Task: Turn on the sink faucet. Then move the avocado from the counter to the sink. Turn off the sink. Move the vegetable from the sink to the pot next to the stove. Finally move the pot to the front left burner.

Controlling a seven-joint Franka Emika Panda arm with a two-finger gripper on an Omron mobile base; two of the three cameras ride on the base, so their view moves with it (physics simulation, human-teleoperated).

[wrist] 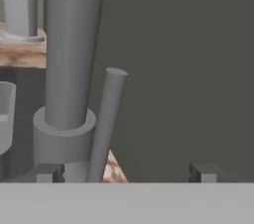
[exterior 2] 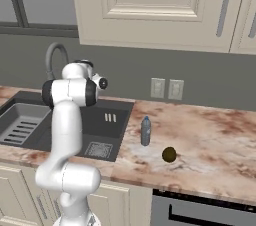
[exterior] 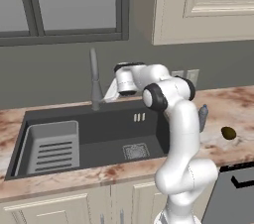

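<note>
In the hand view the hand point(wrist: 126, 172) stands wide, its two dark fingertips point(wrist: 47, 172) far apart at the bottom of the frame and nothing held between them. The faucet point(wrist: 69, 54) rises as a thick grey column left of centre, and its thin lever point(wrist: 106, 124) slants up just beside the base, between the fingertips but nearer the left one; whether it touches that fingertip cannot be told. In the left base view the arm reaches to the faucet point(exterior: 94, 79) at the back edge of the sink point(exterior: 99, 134), in the middle of the frame. The avocado point(exterior: 228, 133) lies on the marbled surface point(exterior: 233, 109) at the right edge, well apart from the sink. In the right base view the avocado point(exterior 2: 169, 154) sits right of centre, near a small grey bottle point(exterior 2: 145, 131).
</note>
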